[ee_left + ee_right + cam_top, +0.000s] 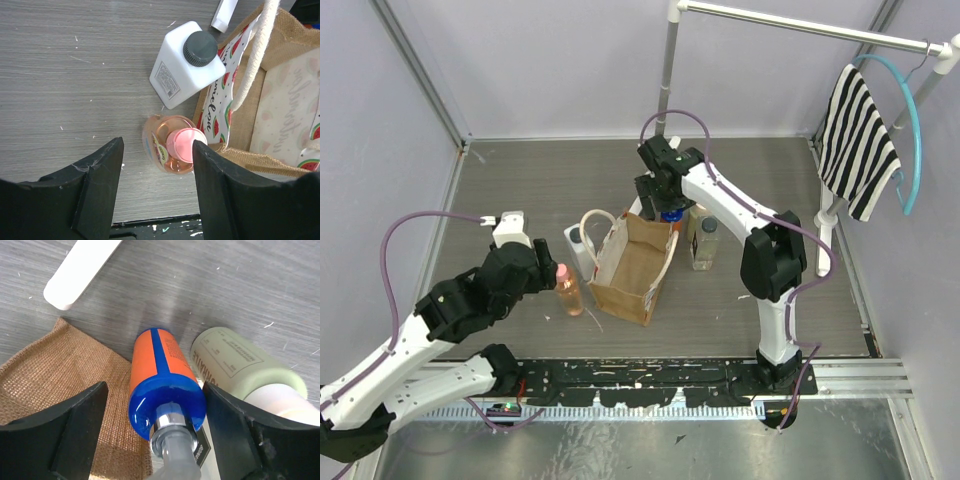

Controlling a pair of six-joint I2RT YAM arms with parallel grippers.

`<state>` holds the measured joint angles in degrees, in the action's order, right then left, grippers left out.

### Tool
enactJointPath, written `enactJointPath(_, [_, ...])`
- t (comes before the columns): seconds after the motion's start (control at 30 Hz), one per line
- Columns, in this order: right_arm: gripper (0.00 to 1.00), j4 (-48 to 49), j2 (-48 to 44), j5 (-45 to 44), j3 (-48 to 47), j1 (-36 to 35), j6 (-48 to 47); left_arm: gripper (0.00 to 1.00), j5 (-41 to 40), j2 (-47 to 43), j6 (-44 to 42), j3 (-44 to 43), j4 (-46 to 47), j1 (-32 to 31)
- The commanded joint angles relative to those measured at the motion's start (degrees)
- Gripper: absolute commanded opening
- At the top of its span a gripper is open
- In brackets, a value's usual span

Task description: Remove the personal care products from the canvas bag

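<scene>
The tan canvas bag [630, 268] stands open mid-table, cream handle [255, 55] up. My left gripper [548, 272] is open just above the slim peach-orange bottle with pink cap [568, 290], which stands against the bag's left side [175, 145]; the fingers [95, 190] are clear of it. The white squarish bottle [182, 62] stands just behind it. My right gripper [667, 205] is open, its jaws straddling the blue-capped orange bottle [165, 390] behind the bag, with a gap on the left. The cream bottle [235, 360] stands beside it. The clear grey-capped bottle [706, 243] stands right of the bag.
A clothes rack stands at the back right, with a striped cloth [858, 140] on a blue hanger [910, 130]. Its pole [669, 70] rises behind my right arm, its white foot [80, 270] lies near the bag, and another post [828, 215] stands at the right.
</scene>
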<state>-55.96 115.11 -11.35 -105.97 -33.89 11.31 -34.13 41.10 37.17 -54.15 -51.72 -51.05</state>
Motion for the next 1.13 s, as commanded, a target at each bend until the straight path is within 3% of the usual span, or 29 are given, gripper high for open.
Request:
enactJointPath(0.0, [0.85, 1.64, -2.78, -2.94, -4.21, 0.29, -0.45, 0.65, -1.94, 1.24, -1.86, -2.70, -0.89, 0.06])
enactJointPath(0.2, [0.97, 7.80, -8.93, -6.84, -1.76, 0.17, -2.11, 0.65, -1.83, 2.08, -2.94, -3.65, 0.60, 0.07])
enactJointPath(0.37, [1.00, 18.30, -20.33, -8.09, 5.04, 1.30, -2.09, 0.72, -4.36, 4.42, -5.64, -7.46, 1.18, 0.03])
enactJointPath(0.5, [1.00, 18.51, -23.53, 8.40, 3.76, 11.01, 1.07, 0.84, -4.90, 9.97, -9.56, -13.94, -0.57, 1.42])
enactJointPath(0.57, [1.00, 18.22, -24.18, 10.51, 3.37, 14.18, 0.86, 0.86, -0.47, 14.24, -12.07, -17.96, -1.13, 6.02])
enactJointPath(0.67, [1.00, 17.90, -26.37, 8.04, 4.64, 16.11, 0.39, 0.86, 12.60, 19.51, -14.64, -20.98, 1.76, 17.23])
enactJointPath(0.83, [1.00, 19.67, -32.33, 9.17, 10.24, 17.55, -0.38, 0.87, 20.08, 28.92, -19.43, -31.25, 2.35, 29.37])
enactJointPath(0.97, [1.00, 22.39, -36.65, 9.03, 14.78, 17.72, -1.56, 0.87, 22.54, 38.25, -20.46, -42.01, -2.82, 32.70])
enactJointPath(1.1, [1.00, 21.94, -37.39, 9.76, 15.52, 17.79, -1.55, 0.87, 25.30, 36.93, -18.94, -41.30, 0.55, 32.71])
